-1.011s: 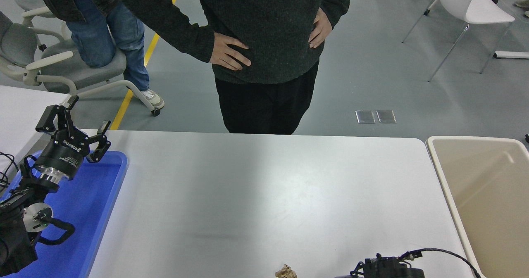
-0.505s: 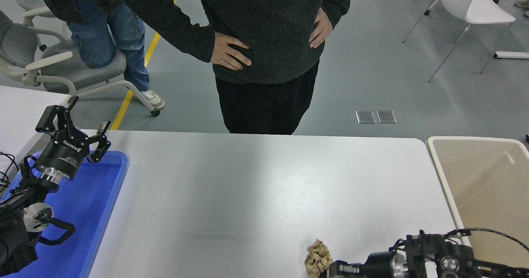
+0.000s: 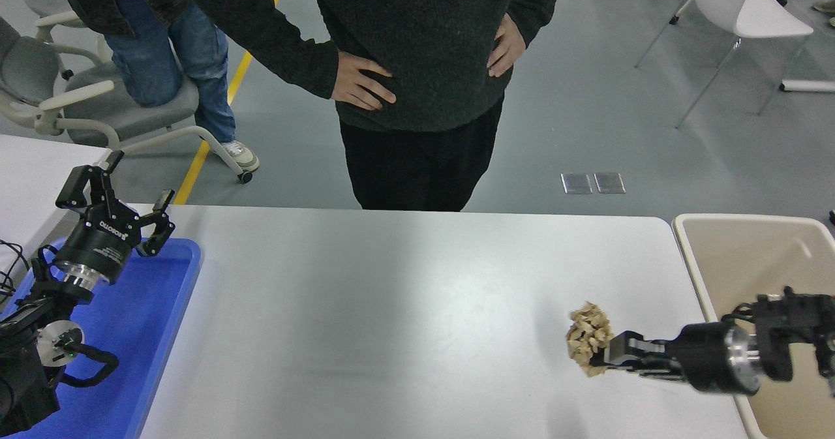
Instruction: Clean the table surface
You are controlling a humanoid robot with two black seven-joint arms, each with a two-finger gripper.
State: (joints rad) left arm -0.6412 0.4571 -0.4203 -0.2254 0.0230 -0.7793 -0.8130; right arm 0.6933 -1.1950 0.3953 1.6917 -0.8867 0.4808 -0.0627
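Observation:
The white table surface (image 3: 404, 308) fills the middle of the view. My right gripper (image 3: 610, 354) comes in from the right edge, pointing left, and is shut on a crumpled brown paper wad (image 3: 588, 338) held above the table's right part, just left of the beige bin. My left gripper (image 3: 124, 194) is parked at the lower left above the blue tray, fingers open and empty.
A beige rectangular bin (image 3: 717, 230) stands off the table's right end. A flat blue tray (image 3: 153, 321) lies at the table's left. A person in a dark sweater (image 3: 424, 67) stands at the far edge, hands on hips. Another person and chairs are behind.
My right arm has risen from the bottom edge and swung right and up, carrying the paper wad from the table's near edge toward the bin. The left arm has not moved.

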